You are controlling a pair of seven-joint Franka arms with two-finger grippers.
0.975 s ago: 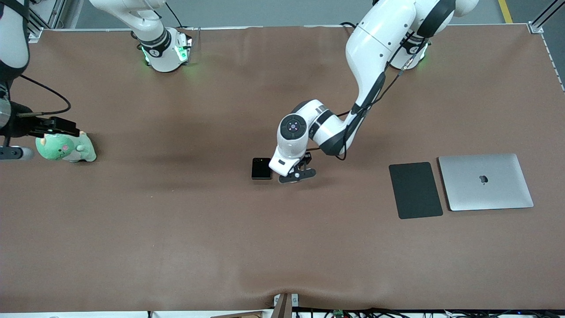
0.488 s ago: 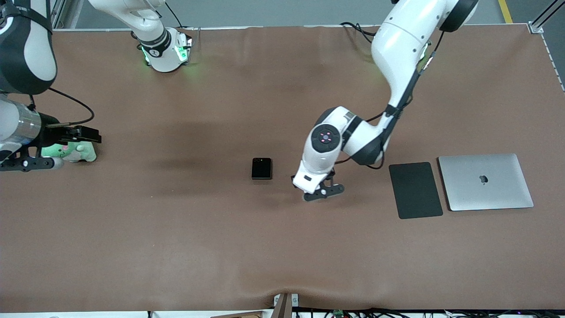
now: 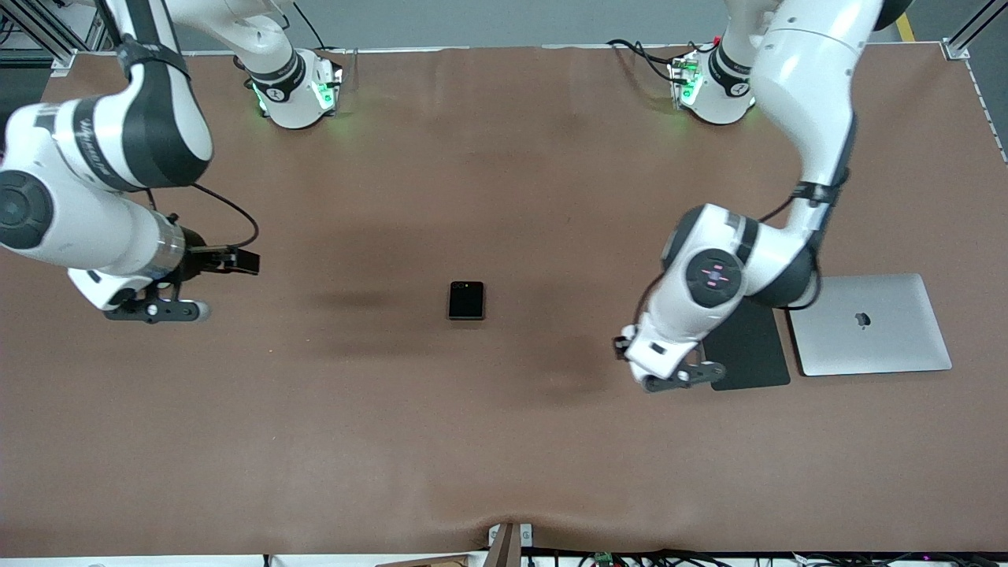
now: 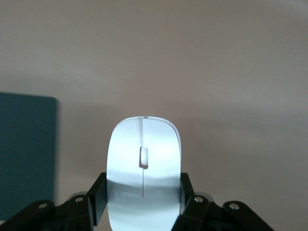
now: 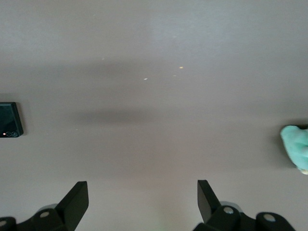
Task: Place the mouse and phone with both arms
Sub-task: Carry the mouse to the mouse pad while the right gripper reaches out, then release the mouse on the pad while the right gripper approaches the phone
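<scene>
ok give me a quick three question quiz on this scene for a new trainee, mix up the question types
1. True or false: the left gripper is shut on the mouse.
2. Multiple choice: the phone is
A. lying flat on the table, held by neither arm
B. between the right gripper's fingers
C. lying on the laptop
3. Fill in the blank: the left gripper hangs over the edge of the dark grey ____ that lies beside the laptop.

Key
1. True; the left wrist view shows the fingers against the mouse's two sides.
2. A; the right gripper is open and empty over bare table, toward the right arm's end.
3. pad
</scene>
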